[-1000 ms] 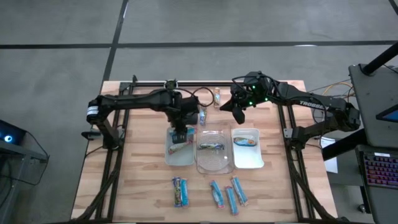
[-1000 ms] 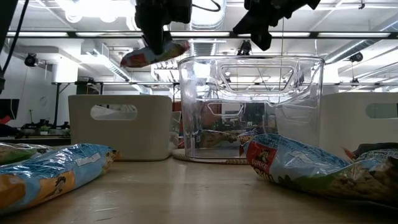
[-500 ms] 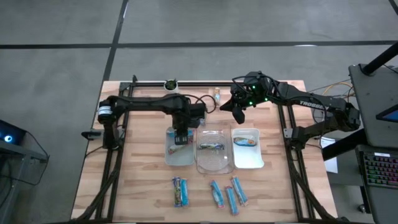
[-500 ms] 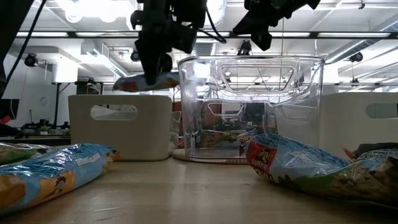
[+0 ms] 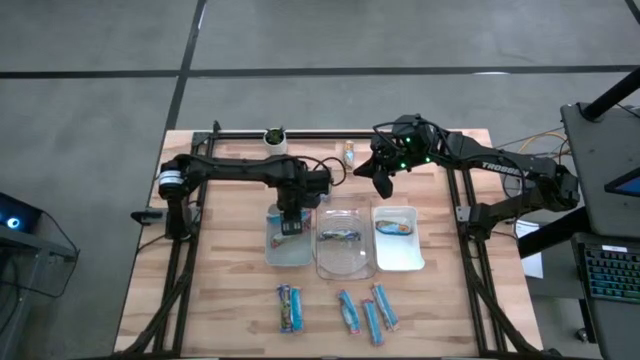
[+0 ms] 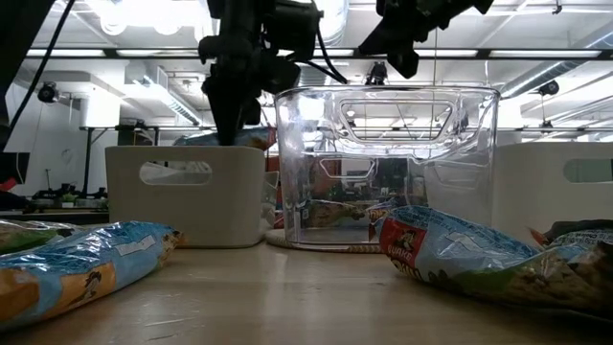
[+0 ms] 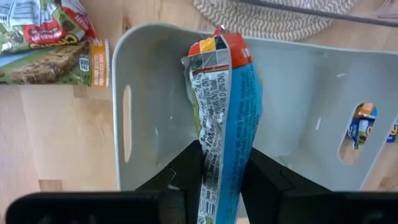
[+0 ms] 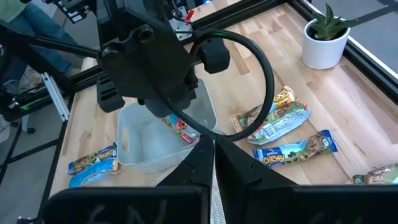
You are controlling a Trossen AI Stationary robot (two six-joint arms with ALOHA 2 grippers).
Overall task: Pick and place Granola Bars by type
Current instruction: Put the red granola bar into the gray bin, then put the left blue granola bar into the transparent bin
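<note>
My left gripper point(image 5: 291, 222) point(image 6: 230, 115) reaches down into the left pale tray point(image 5: 286, 246) point(image 7: 298, 124), shut on a blue granola bar point(image 7: 225, 118) with a red end. In the low view the bar point(image 6: 241, 140) shows just above the tray's rim point(image 6: 187, 151). My right gripper point(image 5: 383, 182) point(image 8: 214, 155) hangs shut and empty above the table's far side. The middle clear tray point(image 5: 345, 262) and the right tray point(image 5: 400, 255) each hold a bar. Several more bars point(image 5: 362, 310) lie flat near the table's near edge. My left gripper pinches the blue bar between its two fingers point(image 7: 186, 171), away from its red end. The fingers come from above, pointing down, and lie across the bar. The bar lies roughly level between them, its red end point(image 7: 217, 48) at about the height of the tray's rim.
A green-tan bar point(image 7: 43, 43) lies on the wood beside the left tray. Two more bars point(image 5: 349, 153) point(image 5: 325, 186) lie toward the far edge, near a white pot with a plant point(image 5: 273, 137) point(image 8: 326, 43). A round woven mat point(image 7: 273, 15) lies under the clear tray.
My left gripper has come down with the blue bar, from well above the left tray's rim to rim height. The bar has gone from hanging clear over the tray to lying at about the height of its rim. The right arm has kept still.
</note>
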